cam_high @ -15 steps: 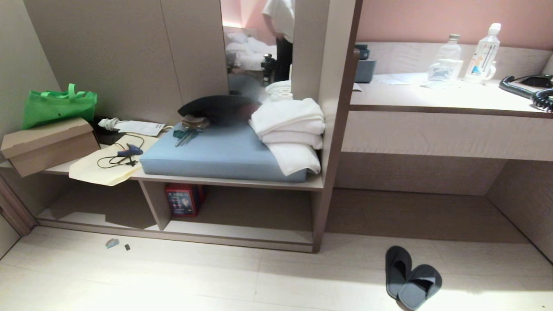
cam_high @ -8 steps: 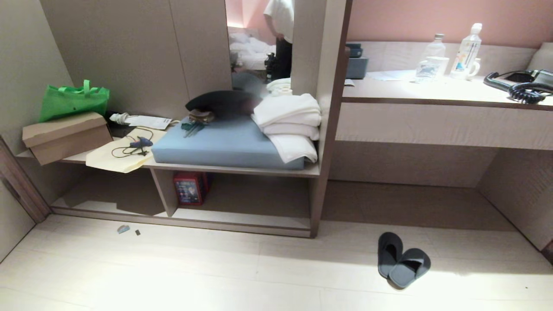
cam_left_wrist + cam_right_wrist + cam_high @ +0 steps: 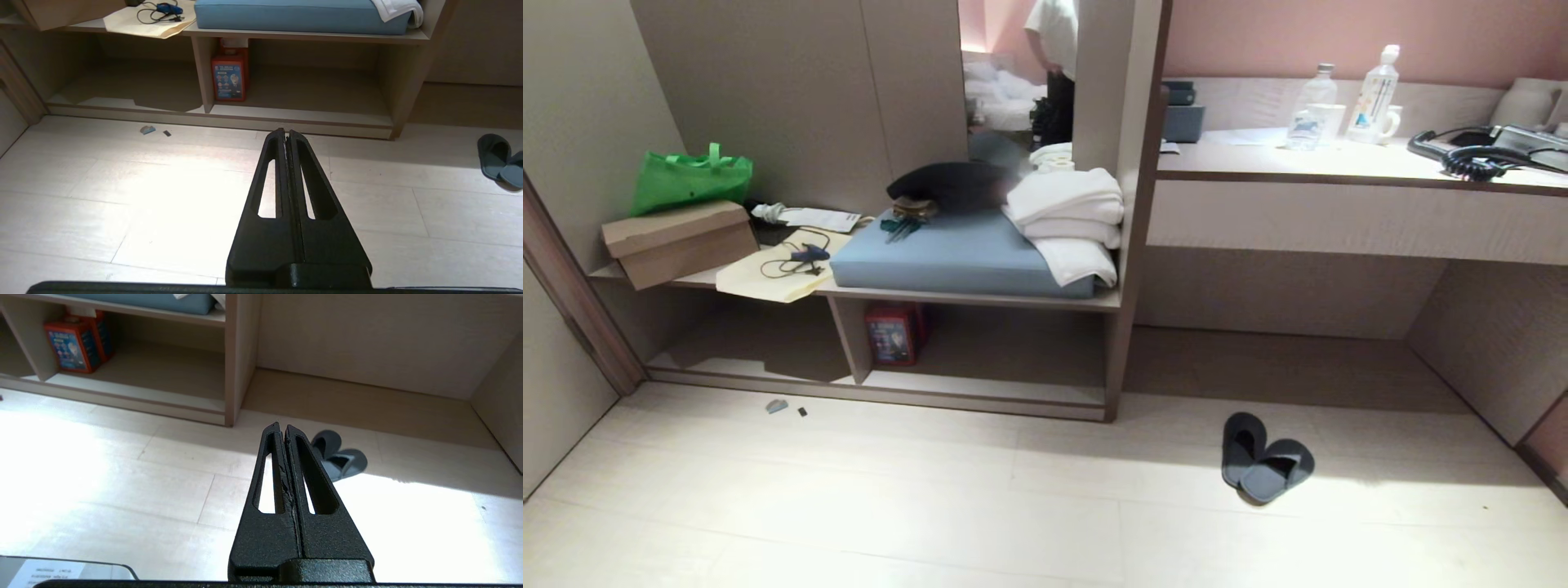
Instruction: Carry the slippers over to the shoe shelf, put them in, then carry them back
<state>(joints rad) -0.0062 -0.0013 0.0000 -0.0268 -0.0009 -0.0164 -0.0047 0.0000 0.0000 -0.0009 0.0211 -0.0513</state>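
Claws [image 3: 287, 132] shut; slippers [image 3: 1264, 467] farther now.

bench: blue cushion [image 3: 956, 257], white towels [image 3: 1068, 216], green bag [image 3: 690, 178], cardboard box [image 3: 678, 242] | desk: two bottles [image 3: 1307, 118], phone [image 3: 1474, 155]

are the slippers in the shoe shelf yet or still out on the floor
Out. The slippers lie together on the pale floor, to the right of the shoe shelf, in front of the desk recess.

slippers [image 3: 1264, 464]: 2 | bottles [image 3: 1372, 94]: 2 | folded towels [image 3: 1068, 224]: 3 | cardboard box [image 3: 678, 242]: 1 | green bag [image 3: 692, 178]: 1 | grippers [image 3: 286, 134]: 2
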